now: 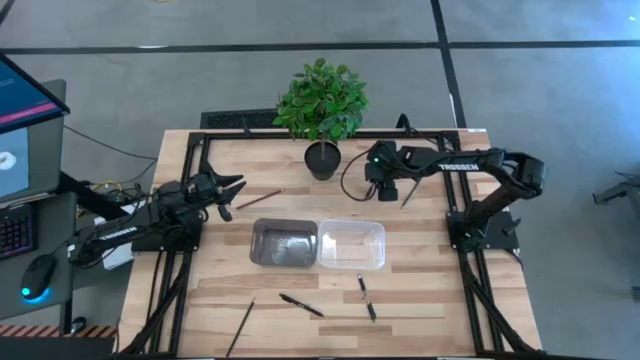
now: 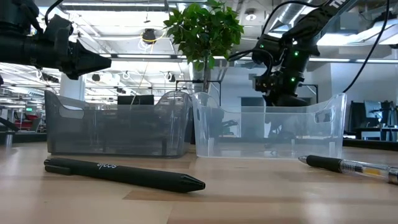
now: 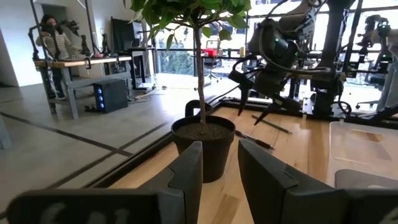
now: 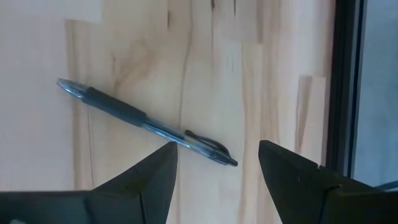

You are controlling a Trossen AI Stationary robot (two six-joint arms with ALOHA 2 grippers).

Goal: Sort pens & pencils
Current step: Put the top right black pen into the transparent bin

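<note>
My right gripper [image 1: 385, 188] hangs open above the table's far right part, fingers pointing down. In the right wrist view a clear-barrelled pen with a dark grip [image 4: 146, 123] lies flat on the wood just ahead of the open gripper [image 4: 214, 163]. A thin stick [image 1: 409, 194] lies beside that gripper. My left gripper [image 1: 232, 192] is open at the far left, raised, facing the plant pot [image 3: 203, 143]. A pencil [image 1: 258, 199] lies near it. Near the front edge lie a black pen [image 1: 301, 305], another pen and a pencil [image 1: 243, 325].
A grey bin [image 1: 283, 243] and a clear bin [image 1: 351, 245] stand side by side at the table's middle. A potted plant [image 1: 322, 100] stands at the far edge between the arms. Black frame rails [image 1: 470, 280] run along the table's sides. A person stands at a workbench [image 3: 53, 40] in the room beyond.
</note>
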